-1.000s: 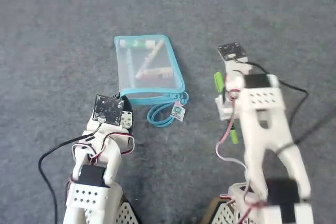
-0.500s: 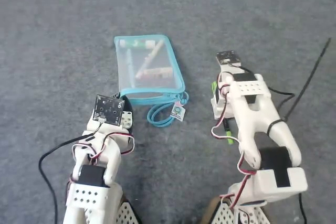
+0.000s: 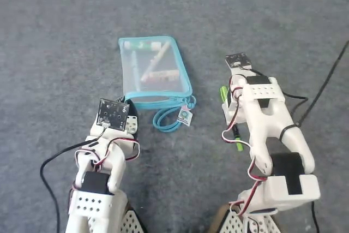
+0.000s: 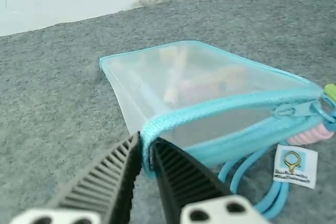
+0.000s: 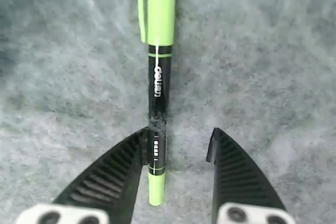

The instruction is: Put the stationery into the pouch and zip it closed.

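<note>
The clear, teal-trimmed pouch (image 3: 155,72) lies on the grey bench (image 3: 54,53), one corner held up, with several pieces of stationery showing through its side. Its teal strap (image 3: 163,119) and small tag (image 3: 185,116) trail off the zip end. The left end effector (image 4: 145,141) is pinched narrow on the zip-edge corner of the pouch. Off to the right, well apart from the pouch, a green pen (image 5: 157,77) lies on the bench. The right end effector (image 5: 179,135) is spread wide around its lower end, one finger against the barrel.

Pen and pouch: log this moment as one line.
left tool shut on pouch corner | right tool open around pen | pen on table, outside pouch
</note>
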{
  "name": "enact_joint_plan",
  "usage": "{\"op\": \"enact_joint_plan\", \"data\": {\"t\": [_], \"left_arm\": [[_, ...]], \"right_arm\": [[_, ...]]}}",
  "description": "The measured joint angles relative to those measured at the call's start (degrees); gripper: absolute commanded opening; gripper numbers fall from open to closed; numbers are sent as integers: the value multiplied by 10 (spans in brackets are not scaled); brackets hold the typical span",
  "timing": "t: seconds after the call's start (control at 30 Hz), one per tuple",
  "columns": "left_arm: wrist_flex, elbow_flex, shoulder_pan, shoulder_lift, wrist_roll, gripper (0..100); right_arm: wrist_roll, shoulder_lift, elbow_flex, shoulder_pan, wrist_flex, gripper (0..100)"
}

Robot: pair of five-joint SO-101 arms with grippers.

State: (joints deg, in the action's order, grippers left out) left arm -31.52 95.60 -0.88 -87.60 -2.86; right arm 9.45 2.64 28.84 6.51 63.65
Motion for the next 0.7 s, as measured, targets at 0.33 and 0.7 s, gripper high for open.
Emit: {"op": "enact_joint_plan", "data": {"t": [0.33,0.7], "left_arm": [[0,0,0,0,0,12],[0,0,0,0,0,12]], "right_arm": [[8,-16,76,1,-49,173],[8,-6,76,1,-69,173]]}}
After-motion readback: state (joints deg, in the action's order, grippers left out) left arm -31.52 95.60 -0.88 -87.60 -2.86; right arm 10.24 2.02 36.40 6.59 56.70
